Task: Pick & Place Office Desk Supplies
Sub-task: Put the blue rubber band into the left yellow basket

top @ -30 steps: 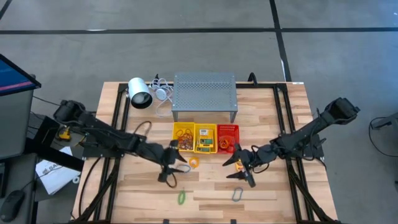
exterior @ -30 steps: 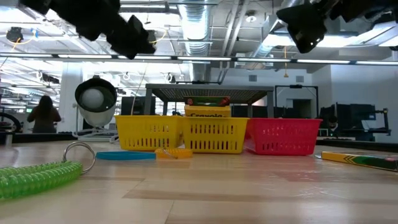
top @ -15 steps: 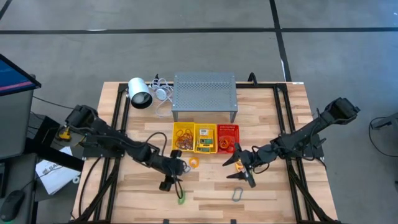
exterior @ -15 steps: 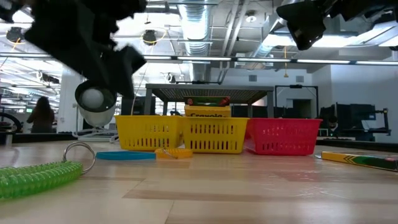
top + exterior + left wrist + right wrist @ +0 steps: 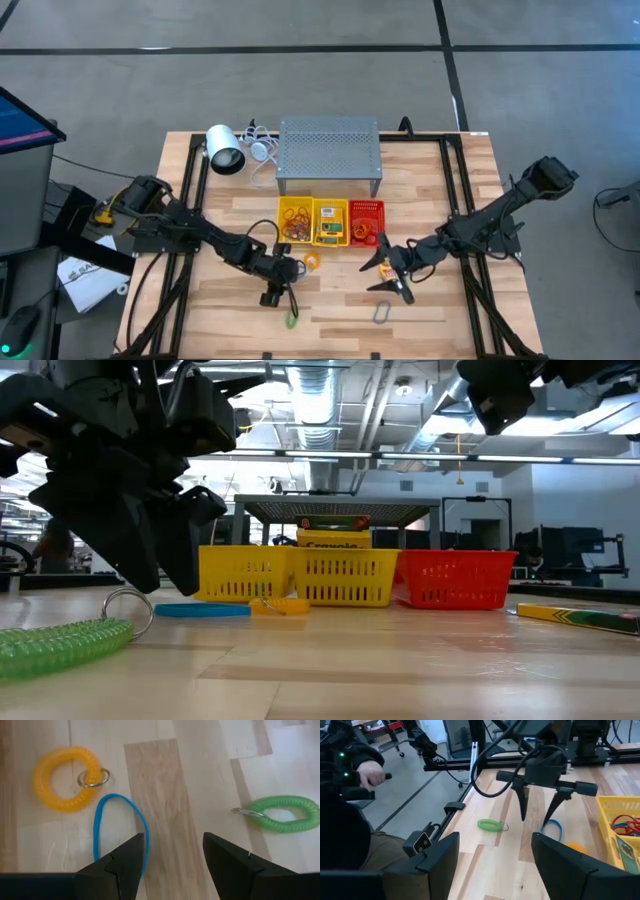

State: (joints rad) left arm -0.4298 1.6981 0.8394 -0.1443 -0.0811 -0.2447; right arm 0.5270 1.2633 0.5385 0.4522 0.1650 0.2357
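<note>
Lying loose on the counter (image 5: 220,295) in front of the baskets are the coiled rings: a green coil (image 5: 285,813) with a small metal ring at one end, a yellow coil (image 5: 65,785) with a metal ring looped through it, and a thin blue band (image 5: 120,832) forming a long loop just beside the yellow one. The left claw (image 5: 278,288) is hanging low over the counter with its fingers about half open and holding nothing, the blue band showing just past one finger and the green coil off to the other side. The right claw (image 5: 392,277) is hovering near the red basket (image 5: 366,222), its fingers also apart and empty. Two yellow baskets (image 5: 311,221) are sitting in a row with the red one, touching side to side, with bare wood in front of them and a grey clip (image 5: 381,314) lying near the front edge. The low view is showing a crayon box (image 5: 335,540) standing up out of the middle basket and another box (image 5: 578,618) lying flat on the counter well to the side of the red basket, which the wrist views are not catching. The right wrist view is showing red rubber bands (image 5: 625,826) inside a yellow basket and a person's hand (image 5: 370,773) beyond the counter edge.
</note>
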